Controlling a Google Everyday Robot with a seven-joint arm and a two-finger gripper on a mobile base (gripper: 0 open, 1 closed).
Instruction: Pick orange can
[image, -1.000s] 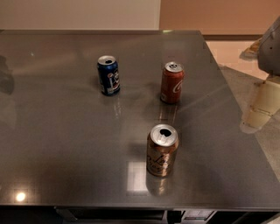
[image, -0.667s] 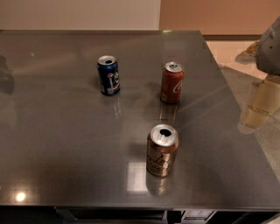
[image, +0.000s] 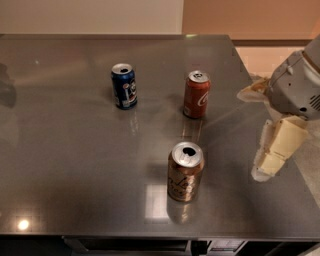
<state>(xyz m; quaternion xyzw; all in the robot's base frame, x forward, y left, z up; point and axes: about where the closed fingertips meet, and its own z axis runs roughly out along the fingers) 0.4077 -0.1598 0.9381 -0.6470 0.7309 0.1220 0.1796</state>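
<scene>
The orange can (image: 185, 172) stands upright on the grey table (image: 75, 165), near the front edge at centre; it is copper-orange with dark cursive lettering and an opened silver top. My gripper (image: 259, 134) hangs at the right edge of the table, to the right of the orange can and well apart from it. Its two cream fingers (image: 278, 148) are spread apart with nothing between them.
A red can (image: 196, 94) with white script stands behind the orange can, right of centre. A blue can (image: 124, 86) stands further left at the same depth. The table's right edge runs just under my gripper, with pale floor beyond it.
My gripper has moved a little to the left, over the table's right edge. The cans have not moved.
</scene>
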